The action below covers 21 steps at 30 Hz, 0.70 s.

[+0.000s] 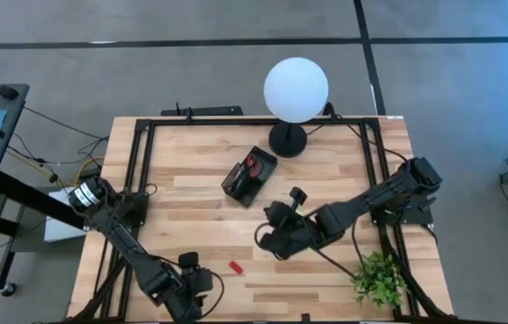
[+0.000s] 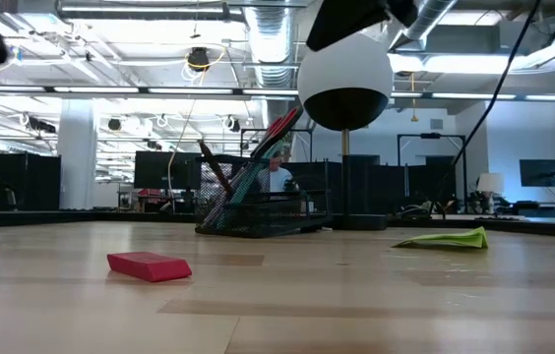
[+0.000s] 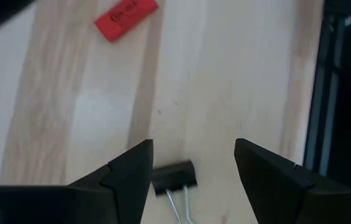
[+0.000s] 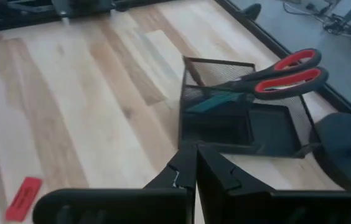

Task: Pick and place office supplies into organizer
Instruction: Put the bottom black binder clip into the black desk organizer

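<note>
- We see the left gripper (image 3: 192, 163) low over the counter (image 1: 326, 279) at its near-left corner, jaws spread wide, holding nothing.
- A black clip (image 3: 174, 177) lies on the wood between those open jaws, its wire handles running back toward the wrist and cut off by the picture's edge.
- Ahead of the jaws and well apart lies the red piece (image 3: 126, 17), a flat strip lying skew to the wood grain; its print is too blurred to read.
- The right gripper (image 4: 195, 163) hovers mid-counter, jaws closed and empty.
- Just ahead of it stands the organizer (image 4: 244, 118), with the scissors (image 4: 275, 73) lying across its rim, red handles pointing away toward the lamp base (image 4: 346, 146).
- The low view shows pens (image 2: 248, 167) leaning up from the organizer and a green pad (image 2: 450, 238) on the counter.
</note>
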### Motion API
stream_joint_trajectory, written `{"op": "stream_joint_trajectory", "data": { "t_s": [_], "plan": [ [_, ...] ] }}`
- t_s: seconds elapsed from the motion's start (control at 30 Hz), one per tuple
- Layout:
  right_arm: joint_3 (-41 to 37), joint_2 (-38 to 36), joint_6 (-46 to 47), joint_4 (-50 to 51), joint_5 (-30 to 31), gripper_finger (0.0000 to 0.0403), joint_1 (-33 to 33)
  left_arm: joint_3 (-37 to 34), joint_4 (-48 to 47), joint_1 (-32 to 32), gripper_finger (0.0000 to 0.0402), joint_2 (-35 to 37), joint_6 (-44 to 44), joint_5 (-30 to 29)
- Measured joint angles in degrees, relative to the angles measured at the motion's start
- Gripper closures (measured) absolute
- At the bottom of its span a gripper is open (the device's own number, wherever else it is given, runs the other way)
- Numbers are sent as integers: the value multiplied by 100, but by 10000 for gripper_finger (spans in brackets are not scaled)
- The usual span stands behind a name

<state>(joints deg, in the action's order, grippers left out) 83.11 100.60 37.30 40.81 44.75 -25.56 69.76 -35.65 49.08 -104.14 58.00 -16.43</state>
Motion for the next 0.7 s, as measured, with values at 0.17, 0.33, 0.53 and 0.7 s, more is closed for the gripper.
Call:
{"op": "stream_joint_trajectory", "data": {
  "t_s": [0.17,0.33,0.53,0.7],
  "plan": [
    [0,0,24,5,57,403,-284,0,-176,242,177,0,-7,88],
    [0,0,24,-4,57,403,-480,0,-332,442,177,0,-233,246],
    [0,0,27,-38,57,403,-529,0,-594,529,177,0,-973,49],
    [0,0,29,-50,57,403,-469,0,-731,441,177,0,-2206,-205]
  ]
}}
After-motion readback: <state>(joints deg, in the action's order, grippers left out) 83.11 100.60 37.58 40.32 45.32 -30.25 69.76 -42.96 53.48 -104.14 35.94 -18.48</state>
